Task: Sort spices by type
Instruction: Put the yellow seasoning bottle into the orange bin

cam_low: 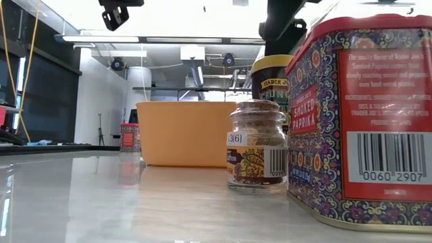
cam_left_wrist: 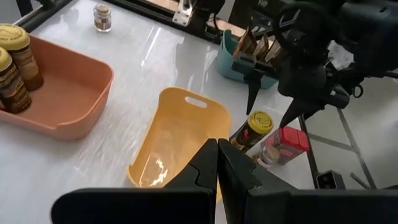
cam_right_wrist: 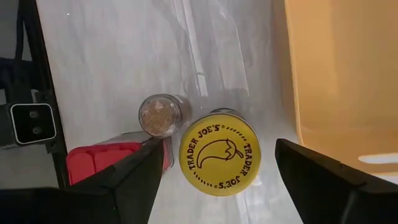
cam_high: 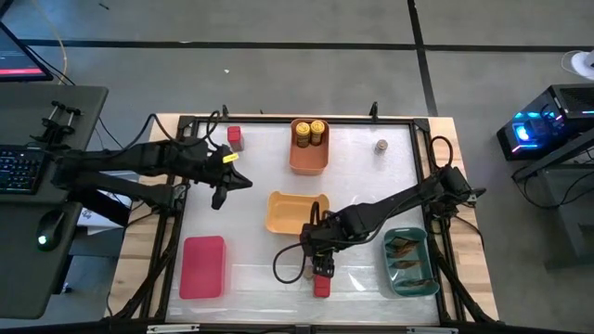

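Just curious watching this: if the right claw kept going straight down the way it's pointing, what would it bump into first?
Most likely the yellow-lidded jar. The right gripper is open and points down with that lid between its fingers. The small glass jar and red tin stand just beside it, off that line.

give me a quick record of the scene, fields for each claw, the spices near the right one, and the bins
right claw: open, straddling the yellow-lidded jar, not yet closed on it
left claw: shut, empty, hovering over the table's left side
beside that jar: small glass jar and red tin
orange bin: holds two yellow-lidded jars
yellow bin: empty
teal bin: holds brownish packets
red bin: empty
loose spices: second red tin at back left, second small jar at back right
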You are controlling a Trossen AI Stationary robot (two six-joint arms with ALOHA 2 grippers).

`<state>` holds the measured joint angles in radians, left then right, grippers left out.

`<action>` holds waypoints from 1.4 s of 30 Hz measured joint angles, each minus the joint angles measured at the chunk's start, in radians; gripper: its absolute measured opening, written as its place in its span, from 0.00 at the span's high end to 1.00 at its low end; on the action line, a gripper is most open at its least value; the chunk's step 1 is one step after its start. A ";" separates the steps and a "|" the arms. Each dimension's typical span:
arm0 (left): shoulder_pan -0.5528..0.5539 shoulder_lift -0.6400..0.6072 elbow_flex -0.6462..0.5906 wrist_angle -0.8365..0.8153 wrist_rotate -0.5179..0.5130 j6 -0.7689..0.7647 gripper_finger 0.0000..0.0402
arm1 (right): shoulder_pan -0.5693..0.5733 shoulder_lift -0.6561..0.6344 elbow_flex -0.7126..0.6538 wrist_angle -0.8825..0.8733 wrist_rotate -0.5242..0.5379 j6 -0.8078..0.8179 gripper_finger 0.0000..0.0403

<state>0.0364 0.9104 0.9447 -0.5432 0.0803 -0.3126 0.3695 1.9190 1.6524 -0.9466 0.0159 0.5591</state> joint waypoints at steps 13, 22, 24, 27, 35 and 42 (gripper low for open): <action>0.000 0.001 -0.017 0.049 0.001 -0.001 1.00 | 0.002 0.072 -0.002 0.002 -0.010 -0.045 0.24; 0.000 0.000 -0.017 0.049 0.002 -0.002 1.00 | 0.005 0.092 -0.002 0.009 -0.009 -0.044 0.25; 0.000 0.000 -0.017 0.049 0.002 -0.001 1.00 | 0.005 0.092 -0.002 0.004 -0.005 -0.044 0.28; 0.000 0.000 -0.017 0.049 0.002 -0.002 1.00 | 0.005 0.092 -0.002 0.002 -0.004 -0.042 0.37; 0.000 0.000 -0.017 0.048 0.002 -0.008 1.00 | 0.005 0.089 0.134 -0.137 -0.043 -0.095 0.45; 0.002 0.000 -0.016 0.047 -0.005 -0.008 1.00 | -0.012 0.085 0.425 -0.417 0.033 -0.239 0.45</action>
<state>0.0383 0.9108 0.9283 -0.4961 0.0757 -0.3209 0.3577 2.0041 2.0770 -1.3633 0.0493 0.3201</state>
